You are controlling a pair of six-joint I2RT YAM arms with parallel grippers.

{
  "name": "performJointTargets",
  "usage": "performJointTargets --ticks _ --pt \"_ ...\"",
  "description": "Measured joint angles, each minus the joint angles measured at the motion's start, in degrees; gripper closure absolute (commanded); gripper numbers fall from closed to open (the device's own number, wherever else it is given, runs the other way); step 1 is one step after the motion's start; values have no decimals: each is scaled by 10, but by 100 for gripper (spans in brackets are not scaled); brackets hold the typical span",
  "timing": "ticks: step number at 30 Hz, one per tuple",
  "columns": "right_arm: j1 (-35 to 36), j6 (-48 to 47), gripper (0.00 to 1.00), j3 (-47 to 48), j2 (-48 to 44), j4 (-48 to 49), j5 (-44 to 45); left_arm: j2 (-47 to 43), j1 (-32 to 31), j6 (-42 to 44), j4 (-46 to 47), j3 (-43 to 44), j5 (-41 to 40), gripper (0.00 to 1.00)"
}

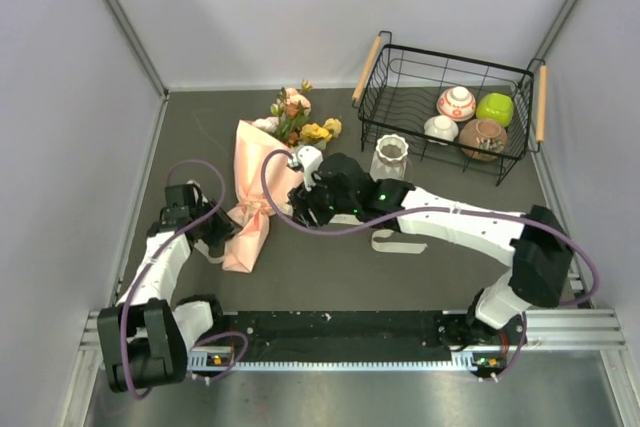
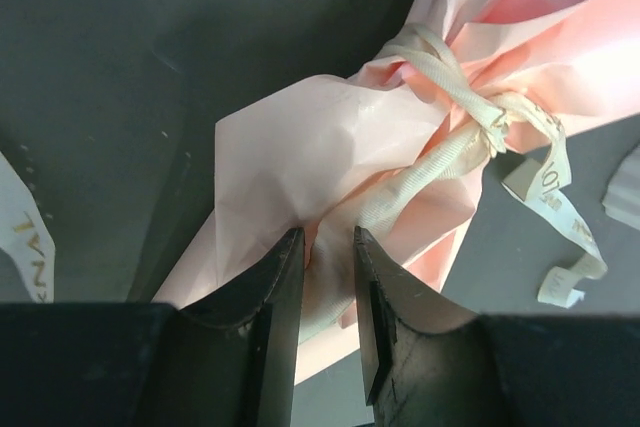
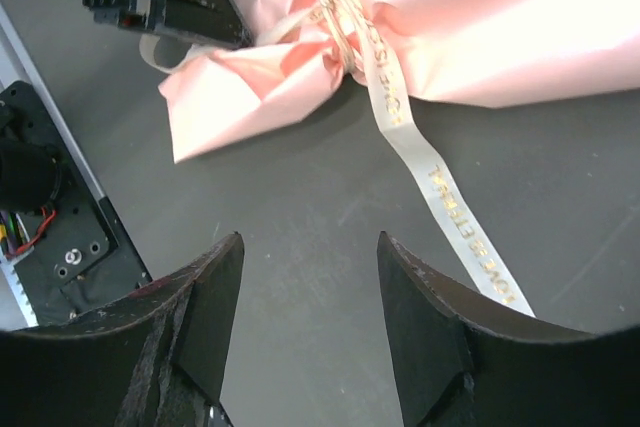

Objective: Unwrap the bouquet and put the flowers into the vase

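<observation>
Down at the near left, the left pincer (image 2: 328, 235) is right on the near tail of the bouquet (image 1: 255, 182), its two black fingers drawn close together with a fold of the pink paper (image 2: 290, 167) and one strand of the beige ribbon (image 2: 440, 152) sitting in the narrow gap; whether they actually pinch it, I cannot tell. The bouquet itself lies flat on the dark worktop (image 1: 330, 277), left of centre, tail end near and blooms far, and the ribbon is knotted round its waist. Coming in from the right, the right pincer (image 3: 310, 239) hovers well above the worktop, just beside that waist, jaws standing well apart with nothing between them, only bare worktop below. One long printed ribbon tail (image 3: 440, 182) trails off the knot across the worktop and runs up beside its right finger. A loose strip of ribbon (image 1: 395, 242) lies on the worktop under the right arm. Further back, the flowers (image 1: 300, 122) spill out of the far end of the paper, peach-pink, yellow and white. To their right the vase (image 1: 390, 157) stands upright, apart from the bouquet. Far right, just behind the vase, the wire basket (image 1: 366, 69) holds four small bowls (image 1: 457, 103).
</observation>
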Motion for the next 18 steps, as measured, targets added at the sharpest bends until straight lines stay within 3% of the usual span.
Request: performJointTargets --ticks 2,4,8,11,15,18 --pt "0 3 51 16 29 2 -10 -16 -6 -12 9 -15 11 68" --pt "0 2 64 34 59 4 -18 -36 -14 -25 16 -29 21 68" --pt "0 -10 73 82 118 6 -35 -69 -28 -45 19 -45 42 67" --pt "0 -28 75 120 161 10 -42 -81 -31 -51 17 -46 52 62" --pt "0 -53 75 176 222 15 -41 -90 -31 -45 -6 -30 52 45" --pt "0 -64 75 204 258 15 -41 -90 -31 -32 -23 8 42 45"
